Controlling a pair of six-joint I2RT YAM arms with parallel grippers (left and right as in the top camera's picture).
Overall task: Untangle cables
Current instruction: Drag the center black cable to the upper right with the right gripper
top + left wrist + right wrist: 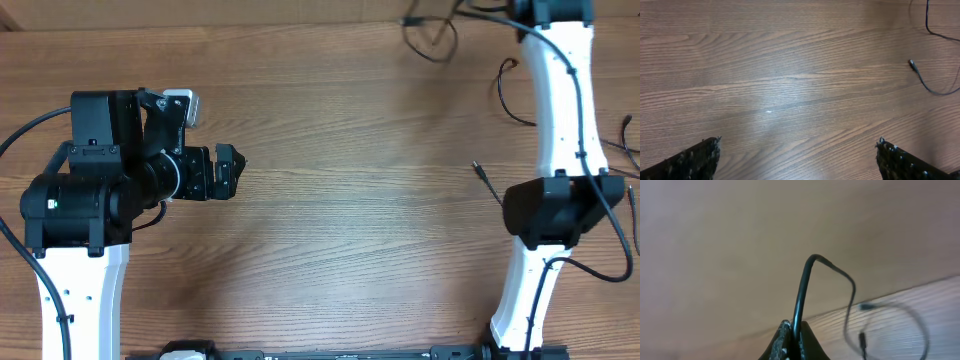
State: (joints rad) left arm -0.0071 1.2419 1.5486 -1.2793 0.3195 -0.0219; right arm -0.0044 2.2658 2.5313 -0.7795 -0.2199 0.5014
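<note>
Holds left gripper (797, 146) spread apart over wooden bench (350, 220) at 9 o'clock; clamps right gripper (792, 342) on black cable (801, 287) near 1 o'clock.

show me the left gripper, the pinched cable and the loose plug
left gripper (797, 144), left wrist view, midway between its fingertips
cable (801, 292), right wrist view, its upright stretch
plug (911, 63), left wrist view, its tip

A wooden table (350, 200) fills nearly every view, its brown grain running crosswise ahead of the left jaws. A pale patch of reflected light (767, 111) lies on the wood ahead of those jaws, about midway between them. Beyond the right jaws the table ends against a plain tan surface (740, 240), too blurred to identify.
</note>
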